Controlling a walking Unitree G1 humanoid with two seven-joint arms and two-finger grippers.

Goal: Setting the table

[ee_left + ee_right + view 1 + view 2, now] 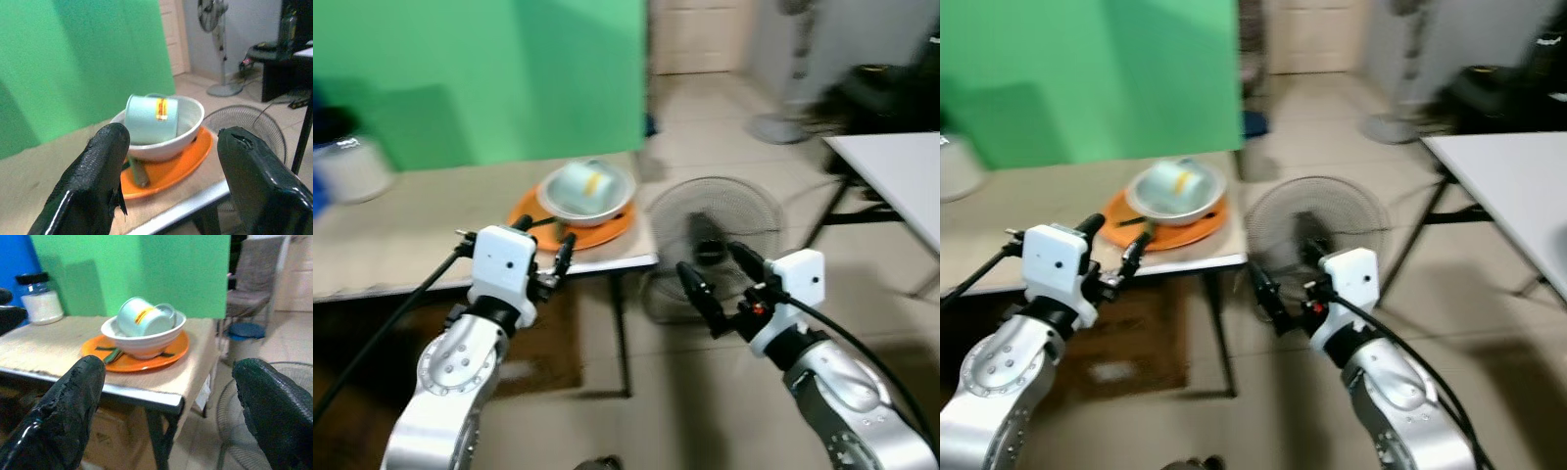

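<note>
Our left gripper (pixel 546 247) holds its fingers apart at the surface (pixel 401 235) edge; our right gripper (pixel 720 281) is spread too, off at three o'clock. At twelve, a mug (pixel 149 119) lies tipped in a white bowl (pixel 188 132) on an orange plate (pixel 188 164).

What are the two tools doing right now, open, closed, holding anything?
Left tool: open, holding nothing, at the table edge near the orange plate.
Right tool: open, holding nothing, off the table in front of the floor fan.
</note>
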